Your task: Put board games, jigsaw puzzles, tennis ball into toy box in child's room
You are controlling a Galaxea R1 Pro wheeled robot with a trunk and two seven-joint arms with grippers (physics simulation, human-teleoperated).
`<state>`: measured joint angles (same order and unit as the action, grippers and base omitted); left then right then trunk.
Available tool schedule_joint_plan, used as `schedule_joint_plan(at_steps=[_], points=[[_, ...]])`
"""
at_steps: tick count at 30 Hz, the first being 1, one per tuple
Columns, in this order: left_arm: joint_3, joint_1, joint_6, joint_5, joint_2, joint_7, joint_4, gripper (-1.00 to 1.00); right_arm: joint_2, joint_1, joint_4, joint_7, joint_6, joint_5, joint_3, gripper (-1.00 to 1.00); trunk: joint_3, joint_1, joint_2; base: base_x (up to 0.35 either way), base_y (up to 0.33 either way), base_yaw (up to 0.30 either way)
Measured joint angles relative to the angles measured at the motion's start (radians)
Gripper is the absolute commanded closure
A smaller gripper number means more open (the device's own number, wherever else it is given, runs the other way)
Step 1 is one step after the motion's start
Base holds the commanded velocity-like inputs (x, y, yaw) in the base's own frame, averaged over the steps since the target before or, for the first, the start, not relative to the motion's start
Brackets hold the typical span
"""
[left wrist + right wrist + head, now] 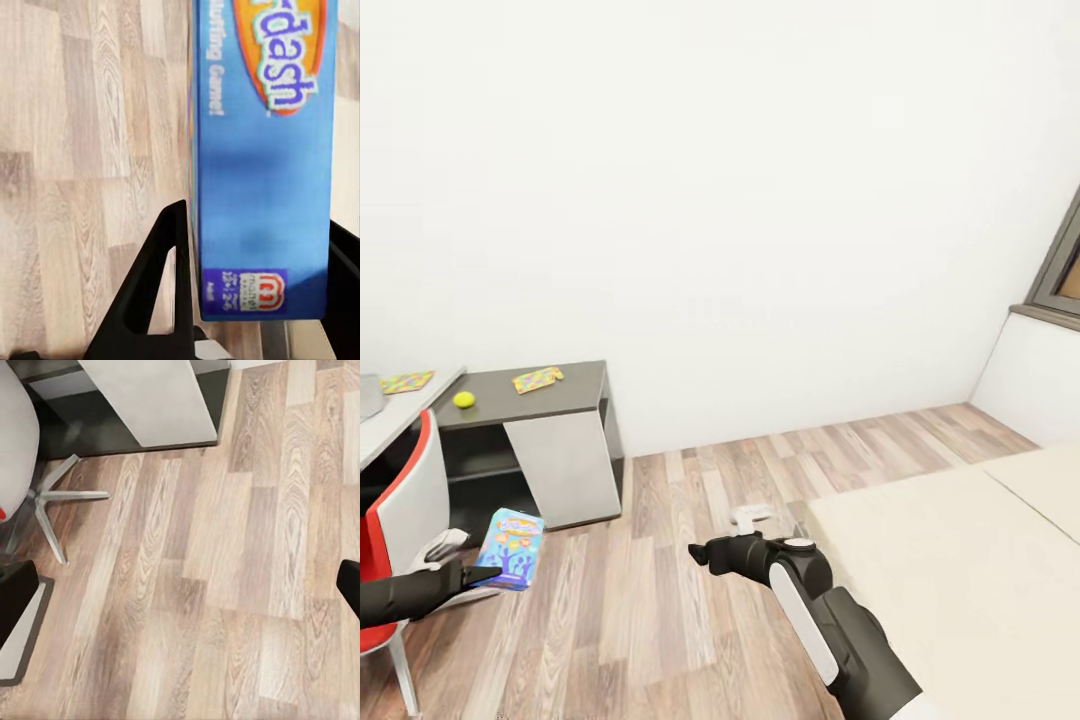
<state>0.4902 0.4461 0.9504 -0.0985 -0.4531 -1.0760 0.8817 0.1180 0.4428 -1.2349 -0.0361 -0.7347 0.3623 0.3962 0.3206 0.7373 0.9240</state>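
We see the left gripper (478,574) at 8 o'clock in the head view, clamped on the blue board game (511,548), which stands off the wood floor (690,500), held by its lower edge. In the left wrist view the same board game (262,165) sits between the two black fingers (154,292), one on each side and both touching it; printed "dash" lettering shows on its face.

The right gripper (700,553) is at 6 o'clock in the head view, pointing toward 9 o'clock above the floor, holding nothing. In the right wrist view its fingertips (16,592) sit at opposite frame edges, spread wide, with only planks between them.

The table (520,395) is at 9 o'clock: a dark-grey low section joined to a light-grey top. On the dark section we see the tennis ball (464,400) and one jigsaw puzzle (538,379), well apart from each other. The second jigsaw puzzle (407,381) lies on the light-grey top, next to the grey toy box (368,396), which is cut off at the frame edge.

A red-and-white chair (405,500) stands beside the table, near the left arm. The bed (960,560) with its beige mattress is at 4 o'clock.
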Motion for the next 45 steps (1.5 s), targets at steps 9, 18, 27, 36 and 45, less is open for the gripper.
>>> schedule_joint_plan(at_steps=[9, 18, 27, 36, 45], points=[[-0.003, -0.002, 0.008, 0.009, -0.002, -0.141, 0.038, 1.00, 0.000, 0.000, 0.001, 0.004, 0.000, 0.001, -0.003, -1.00, -0.016, -0.019, -0.035, 0.005, 0.001, 0.292], [0.000, -0.018, -0.004, -0.003, -0.024, -0.485, 0.116, 1.00, -0.002, 0.000, 0.003, 0.000, 0.004, 0.016, -0.152, -1.00, -0.044, -0.054, -0.098, 0.000, 0.000, 0.292], [-0.003, -0.019, 0.005, 0.046, -0.029, -0.488, 0.160, 1.00, -0.002, -0.001, 0.000, -0.006, 0.022, 0.021, -0.243, -1.00, -0.072, -0.088, -0.161, 0.000, 0.000, 0.249], [0.002, -0.021, 0.006, 0.099, -0.032, -0.490, 0.167, 1.00, -0.003, 0.000, 0.013, -0.004, 0.061, 0.023, -0.248, -1.00, -0.082, -0.100, -0.182, 0.000, 0.000, 0.035], [0.003, -0.037, 0.006, 0.131, -0.034, -0.490, 0.163, 1.00, -0.003, 0.000, 0.013, -0.009, 0.061, 0.021, -0.248, -1.00, -0.082, -0.100, -0.182, 0.014, 0.000, 0.002]])
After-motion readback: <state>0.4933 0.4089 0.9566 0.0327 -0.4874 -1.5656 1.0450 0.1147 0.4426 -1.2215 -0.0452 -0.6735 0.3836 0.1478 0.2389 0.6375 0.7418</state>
